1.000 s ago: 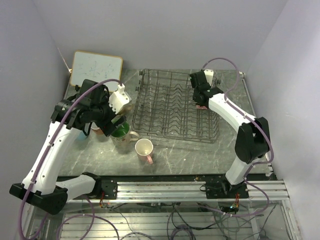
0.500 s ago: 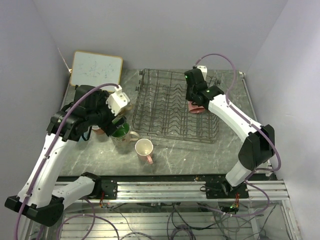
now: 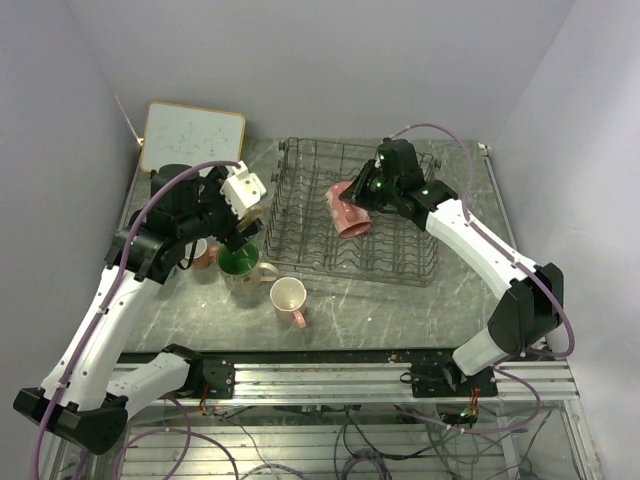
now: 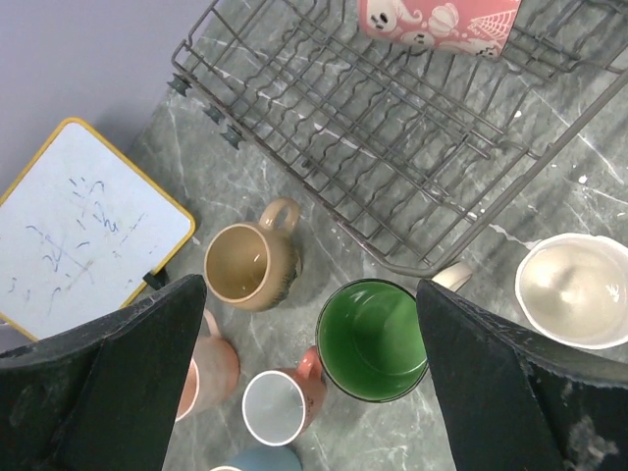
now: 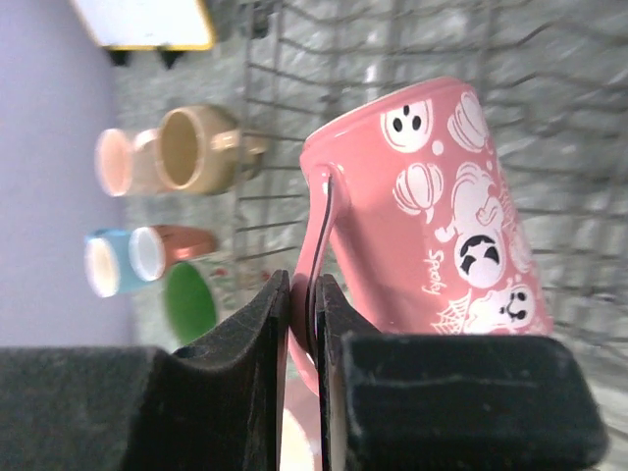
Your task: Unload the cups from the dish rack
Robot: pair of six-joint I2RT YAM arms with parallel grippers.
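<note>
My right gripper (image 3: 366, 190) is shut on the handle of a pink mug (image 3: 347, 213) printed with ghosts and pumpkins, and holds it tilted above the middle of the dark wire dish rack (image 3: 305, 205). In the right wrist view the jaws (image 5: 305, 312) pinch the handle of that mug (image 5: 437, 211). My left gripper (image 3: 243, 230) hangs open and empty above the green-inside mug (image 4: 373, 340). Beside that mug on the table stand a tan mug (image 4: 245, 265), a salmon mug (image 4: 282, 404), a pink mug (image 4: 204, 373), a light blue mug (image 4: 257, 459) and a cream mug (image 4: 574, 289).
A wood-framed whiteboard (image 3: 190, 136) leans at the back left, close to the group of mugs. The cream mug (image 3: 288, 297) stands alone in front of the rack's near left corner. The rack fills the back middle of the grey marble table (image 3: 400, 310).
My right gripper has lifted the pink mug from the rack's right side and carried it left over the rack's middle. My left gripper has risen slightly above the green-inside mug.
</note>
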